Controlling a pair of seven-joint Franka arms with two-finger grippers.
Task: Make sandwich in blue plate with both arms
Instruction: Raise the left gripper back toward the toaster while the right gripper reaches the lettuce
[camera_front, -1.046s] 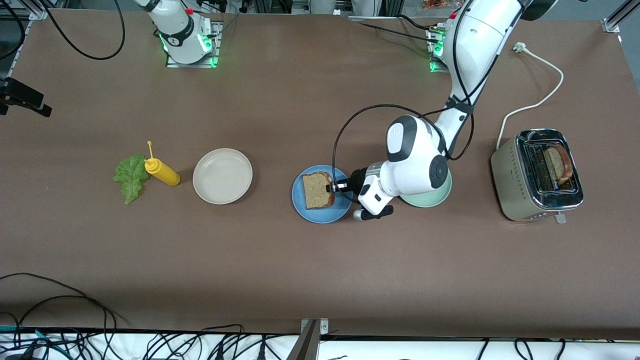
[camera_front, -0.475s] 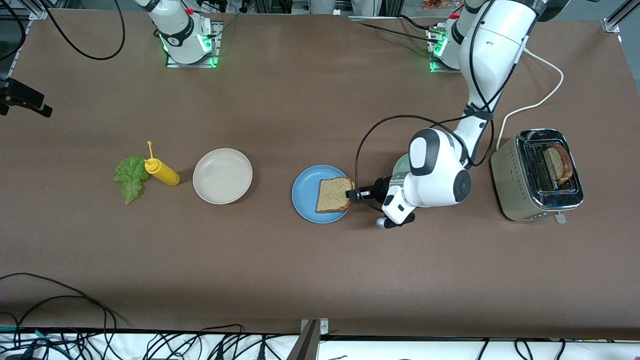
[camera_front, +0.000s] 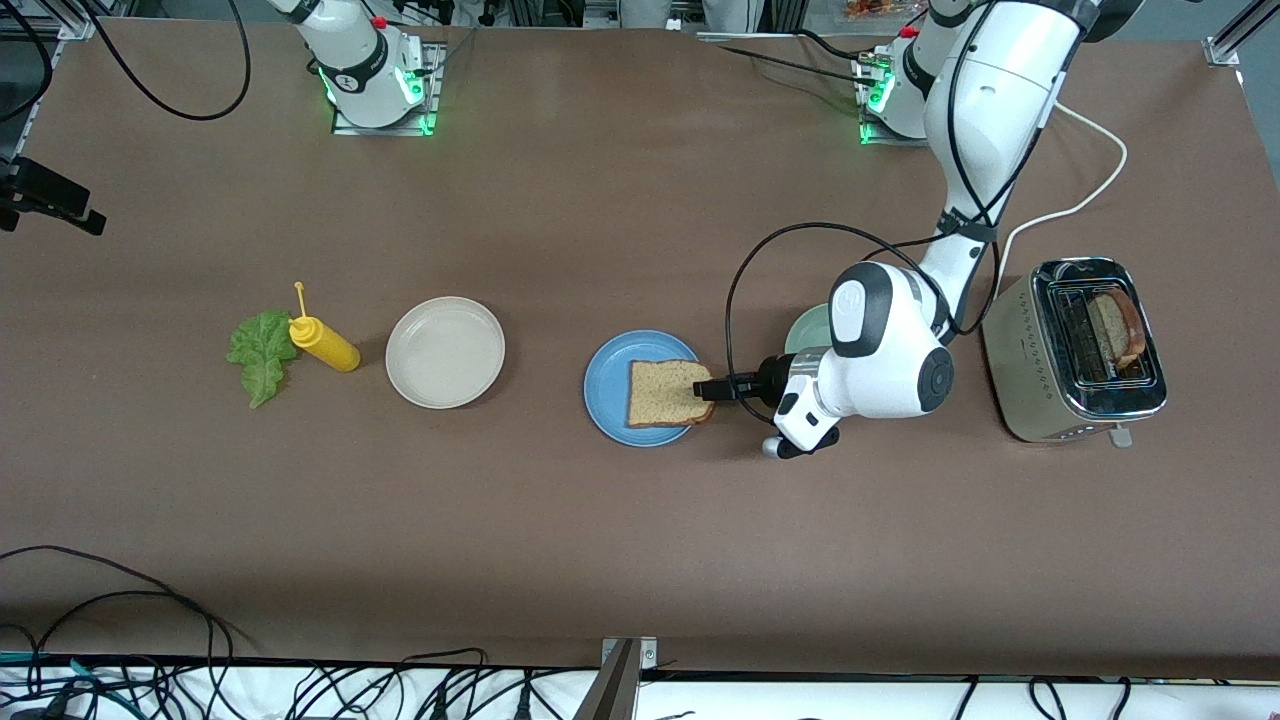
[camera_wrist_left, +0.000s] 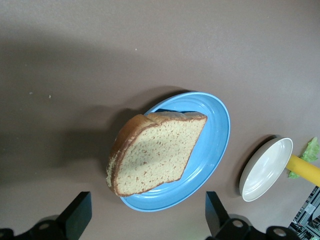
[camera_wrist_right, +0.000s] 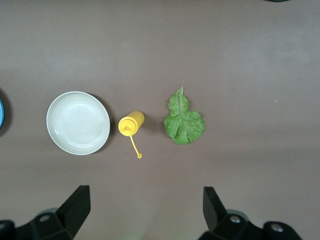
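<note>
A brown bread slice (camera_front: 665, 393) lies on the blue plate (camera_front: 607, 390), its crust edge overhanging the rim toward the left arm's end of the table. It also shows in the left wrist view (camera_wrist_left: 157, 152) on the blue plate (camera_wrist_left: 215, 135). My left gripper (camera_front: 706, 389) is open and empty just off that overhanging edge, with its jaws spread wide (camera_wrist_left: 146, 205) and not touching the bread. A green lettuce leaf (camera_front: 262, 355) lies on the table toward the right arm's end. My right gripper (camera_wrist_right: 145, 212) is open, high over the table, and at the left edge of the front view.
A yellow squeeze bottle (camera_front: 325, 345) lies beside the lettuce, with a cream-white plate (camera_front: 445, 352) beside it. A pale green plate (camera_front: 808, 328) is partly hidden by the left arm. A toaster (camera_front: 1040, 370) holds a second bread slice (camera_front: 1115, 328).
The left gripper carried the bread toward the left arm's end of the plate, laid it flat and let go. The right arm has not moved.
</note>
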